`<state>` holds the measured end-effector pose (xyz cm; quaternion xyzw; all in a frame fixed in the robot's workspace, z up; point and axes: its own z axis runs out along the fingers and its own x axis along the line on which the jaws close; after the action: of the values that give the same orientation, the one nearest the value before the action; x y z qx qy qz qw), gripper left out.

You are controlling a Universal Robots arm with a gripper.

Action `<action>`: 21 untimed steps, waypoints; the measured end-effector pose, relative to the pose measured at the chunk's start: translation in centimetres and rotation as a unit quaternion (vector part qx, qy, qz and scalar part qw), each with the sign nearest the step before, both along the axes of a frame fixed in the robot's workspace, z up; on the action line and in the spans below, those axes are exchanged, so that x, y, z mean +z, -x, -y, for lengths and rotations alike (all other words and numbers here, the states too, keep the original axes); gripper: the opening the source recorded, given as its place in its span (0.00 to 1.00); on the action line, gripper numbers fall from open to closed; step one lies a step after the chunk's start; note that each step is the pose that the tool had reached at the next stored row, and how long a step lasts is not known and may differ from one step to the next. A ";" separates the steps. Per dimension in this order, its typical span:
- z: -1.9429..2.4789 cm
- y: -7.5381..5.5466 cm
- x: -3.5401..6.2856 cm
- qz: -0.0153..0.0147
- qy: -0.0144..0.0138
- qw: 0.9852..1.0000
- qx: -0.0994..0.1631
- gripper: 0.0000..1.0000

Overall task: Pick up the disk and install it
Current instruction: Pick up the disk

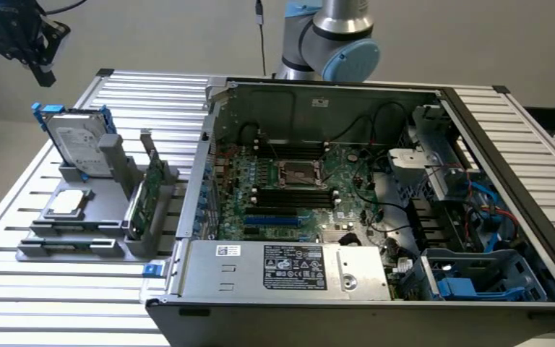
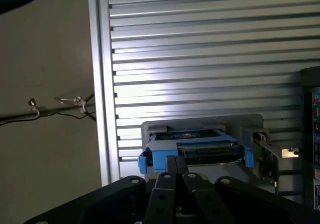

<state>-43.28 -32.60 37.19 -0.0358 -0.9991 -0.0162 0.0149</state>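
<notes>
The gripper (image 1: pixel 40 72) (image 2: pixel 176 165) hung in the air with its fingers pressed together and nothing between them. Directly beneath it, well apart, the disk (image 1: pixel 77 143) (image 2: pixel 195 153) stood on edge in its blue carrier, slotted into a grey holder (image 1: pixel 92 220) (image 2: pixel 200 120) on the slatted table (image 1: pixel 8 217) (image 2: pixel 200 44). Farther from the gripper, a green circuit card (image 1: pixel 148 201) stood upright in the same holder, and beyond that lay the open computer case (image 1: pixel 355 188).
</notes>
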 end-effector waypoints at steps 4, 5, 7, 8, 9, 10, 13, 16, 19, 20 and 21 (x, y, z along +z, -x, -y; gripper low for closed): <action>-0.03 0.0 -0.01 0.000 0.000 1.000 0.000 0.11; -0.02 0.0 -0.01 0.000 0.000 1.000 0.001 0.11; -0.02 0.0 -0.01 0.000 0.000 1.000 0.015 0.11; -0.02 0.0 -0.01 0.000 0.000 1.000 0.024 0.11; -0.01 0.0 -0.01 0.000 0.000 0.999 0.033 0.11; -0.02 0.0 -0.01 0.000 0.000 0.999 0.042 0.11; -0.02 0.0 -0.01 0.000 0.000 0.998 0.068 0.11; -0.02 0.0 -0.01 0.000 0.000 0.995 0.096 0.11; -0.02 0.0 -0.01 0.000 0.000 0.992 0.124 0.11; -0.02 0.0 -0.01 0.000 0.000 0.991 0.132 0.11; -0.02 0.0 -0.01 0.000 0.000 0.990 0.141 0.11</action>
<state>-43.32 -32.58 37.18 0.1058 -0.9941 -0.0139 0.0171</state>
